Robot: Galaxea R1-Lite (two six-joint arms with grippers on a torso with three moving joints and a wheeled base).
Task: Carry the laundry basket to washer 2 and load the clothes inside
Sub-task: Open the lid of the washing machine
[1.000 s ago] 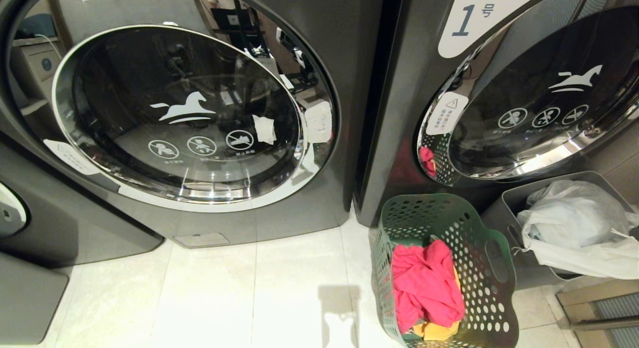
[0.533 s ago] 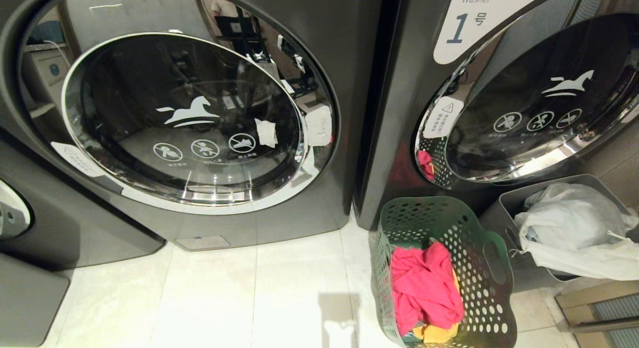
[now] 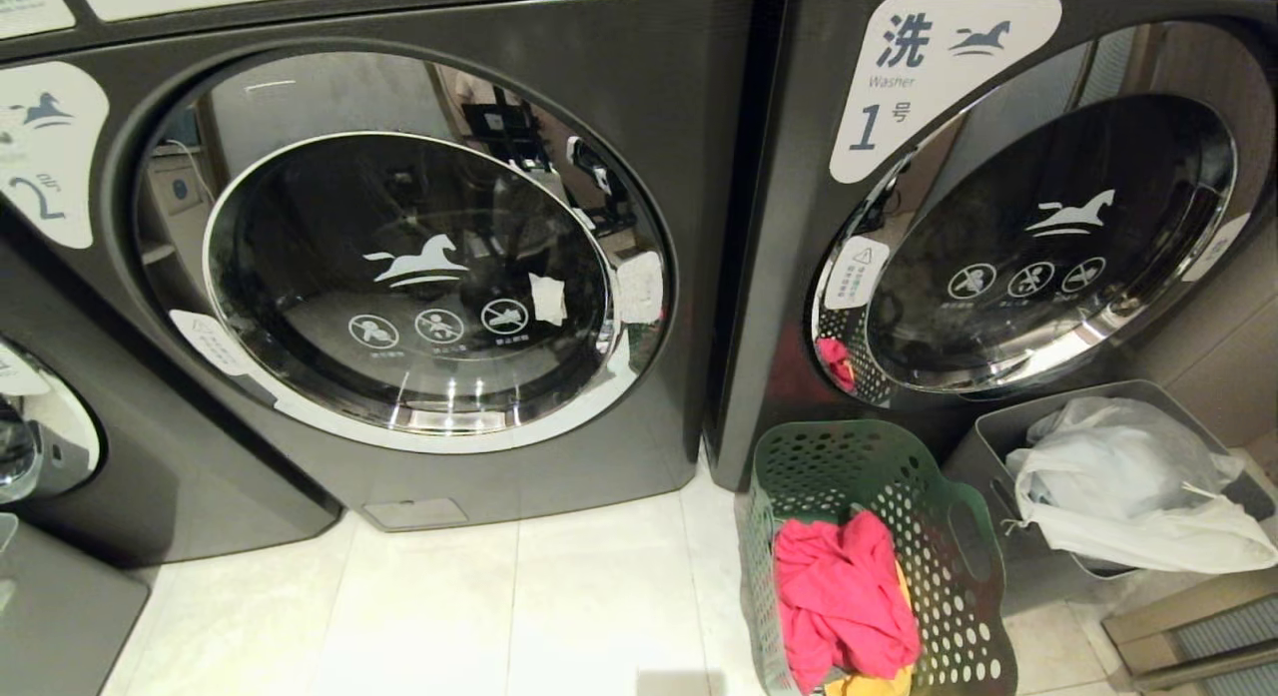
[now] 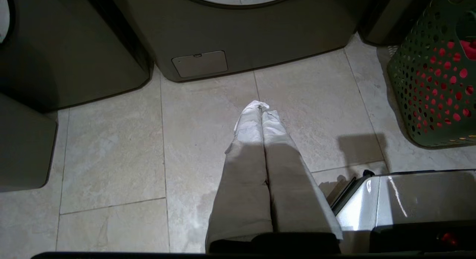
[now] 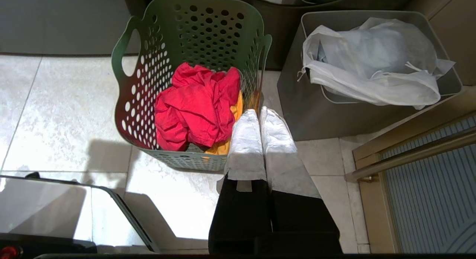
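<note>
1. The laundry basket (image 5: 193, 80) with the clothes (image 5: 197, 106) stands just beyond the right gripper (image 5: 260, 112), whose jaws are pressed together, empty.
2. The left gripper (image 4: 260, 106), also closed, hangs above floor tiles (image 4: 111, 147).
3. Since earlier the head view has tilted up, revealing washer 2 (image 3: 419, 277) and its label.

The green basket (image 3: 879, 546) with round holes stands upright on the floor, before the washer marked 1. Inside lie the clothes (image 3: 844, 596), pink-red on top and yellow under it. Washer 2 (image 3: 419, 287), dark grey, has its round glass door shut.
</note>
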